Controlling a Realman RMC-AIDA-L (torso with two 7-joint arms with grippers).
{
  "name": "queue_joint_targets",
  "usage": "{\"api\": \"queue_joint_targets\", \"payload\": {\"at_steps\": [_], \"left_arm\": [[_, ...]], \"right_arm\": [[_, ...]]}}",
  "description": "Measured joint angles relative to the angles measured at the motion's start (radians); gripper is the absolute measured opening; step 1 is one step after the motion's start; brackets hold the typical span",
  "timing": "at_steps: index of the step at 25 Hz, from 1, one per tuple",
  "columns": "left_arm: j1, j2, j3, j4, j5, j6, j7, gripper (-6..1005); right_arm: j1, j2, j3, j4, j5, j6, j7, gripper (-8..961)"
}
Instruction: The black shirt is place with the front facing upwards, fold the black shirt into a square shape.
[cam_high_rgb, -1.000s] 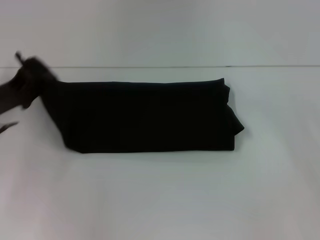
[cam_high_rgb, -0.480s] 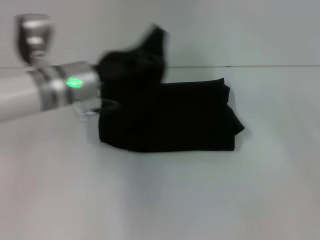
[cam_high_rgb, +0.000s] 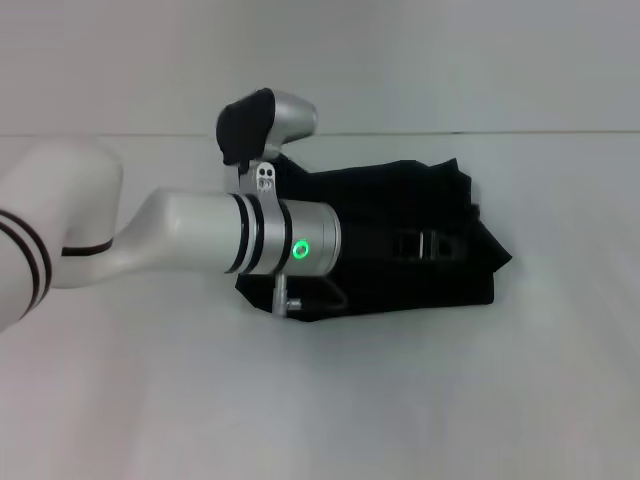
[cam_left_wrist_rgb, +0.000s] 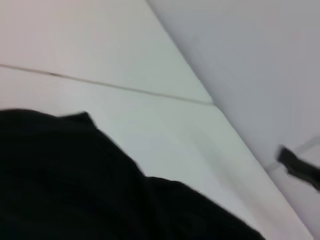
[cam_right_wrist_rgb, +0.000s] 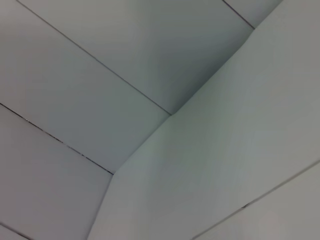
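The black shirt (cam_high_rgb: 455, 280) lies on the white table (cam_high_rgb: 400, 400) as a folded bundle right of centre, plain black side up, with no lettering showing. My left arm (cam_high_rgb: 200, 245) reaches in from the left across the shirt's left part. My left gripper (cam_high_rgb: 425, 245) is low over the right part of the bundle, black against the black cloth. The left wrist view shows a close stretch of the black shirt (cam_left_wrist_rgb: 75, 180) with white table beyond it. My right gripper is out of view; its wrist view shows only pale wall panels.
The table's far edge meets a pale wall (cam_high_rgb: 420, 60) just behind the shirt. White tabletop surrounds the bundle in front and to the right. A small dark object (cam_left_wrist_rgb: 300, 167) shows far off in the left wrist view.
My left arm has swept from the far left to the right, carrying the shirt's left end up and over onto its right half. The long strip is now a shorter bundle, nudged slightly right.
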Motion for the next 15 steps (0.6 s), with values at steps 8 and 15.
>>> {"api": "queue_joint_targets", "payload": {"at_steps": [8,15], "left_arm": [[0.157,0.02,0.055,0.269,-0.006,0.321,-0.009,292],[0.325,0.111,-0.205,0.325,-0.037,0.477,-0.189,571]], "right_arm": [[0.015,-0.009,-0.003,0.001,-0.052,0.0,0.02,931],[0.082,-0.043,-0.024,-0.01,-0.207,-0.056,0.099,925]]}}
